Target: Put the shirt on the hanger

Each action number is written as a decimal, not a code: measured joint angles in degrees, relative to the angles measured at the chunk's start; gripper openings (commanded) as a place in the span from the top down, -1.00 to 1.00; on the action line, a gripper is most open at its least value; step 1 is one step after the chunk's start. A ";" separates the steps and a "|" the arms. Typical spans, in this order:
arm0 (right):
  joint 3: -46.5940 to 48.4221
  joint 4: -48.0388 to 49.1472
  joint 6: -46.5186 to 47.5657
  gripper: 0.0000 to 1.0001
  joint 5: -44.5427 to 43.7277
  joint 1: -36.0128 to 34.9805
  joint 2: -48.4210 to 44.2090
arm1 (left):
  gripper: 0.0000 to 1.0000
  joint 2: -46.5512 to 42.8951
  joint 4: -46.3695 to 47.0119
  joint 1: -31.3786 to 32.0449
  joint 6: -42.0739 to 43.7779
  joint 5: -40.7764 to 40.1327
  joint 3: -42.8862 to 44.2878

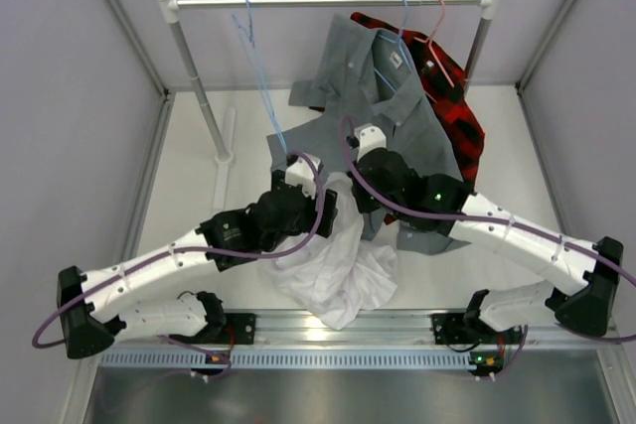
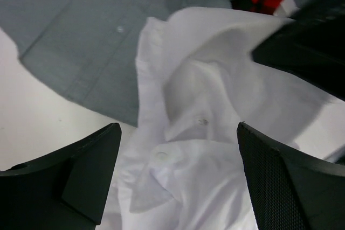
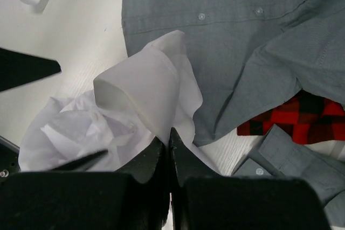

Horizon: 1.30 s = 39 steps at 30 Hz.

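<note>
Shirt: near edge of table
Right gripper: clenched on its fold
Left gripper: released, just above
Hanger: far-left of both, left one nearer

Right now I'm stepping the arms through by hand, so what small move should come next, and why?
Probably lower the left gripper and close it on the shirt. Its fingers stand open over the crumpled collar and buttons, while the right gripper is shut on a fold of the same shirt. A second hold would likely let the arms spread it.
</note>
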<state>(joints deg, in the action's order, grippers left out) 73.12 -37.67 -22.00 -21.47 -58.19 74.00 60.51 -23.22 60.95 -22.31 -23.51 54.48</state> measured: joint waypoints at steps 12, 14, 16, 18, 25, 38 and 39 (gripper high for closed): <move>-6.82 3.10 0.92 1.00 3.80 0.00 -11.37 | -0.76 0.11 8.83 -0.26 2.62 -2.95 -7.43; -6.82 4.02 1.16 1.00 4.17 0.00 -12.11 | -0.61 0.46 11.61 -0.79 2.78 -1.27 -9.42; -6.91 4.83 1.40 1.00 4.66 0.00 -12.52 | -0.18 0.76 14.78 -1.62 2.86 0.72 -11.30; -7.21 5.44 1.44 1.00 5.05 0.00 -12.79 | 0.11 0.79 18.49 -2.21 2.95 2.21 -13.07; -9.05 6.36 1.90 1.00 5.07 0.04 -13.20 | 1.00 -0.55 24.68 -2.47 3.85 1.79 -14.97; -6.56 11.63 4.76 1.00 13.27 0.22 -13.46 | 1.00 -10.54 4.68 -1.95 12.07 -17.33 7.74; -5.73 13.18 4.85 1.00 13.73 0.22 -13.38 | 1.00 -10.86 3.06 -1.73 12.39 -17.51 10.40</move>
<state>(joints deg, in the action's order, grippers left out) 67.40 -24.49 -17.15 -7.75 -57.98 60.62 49.65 -20.16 59.22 -9.91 -41.01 64.88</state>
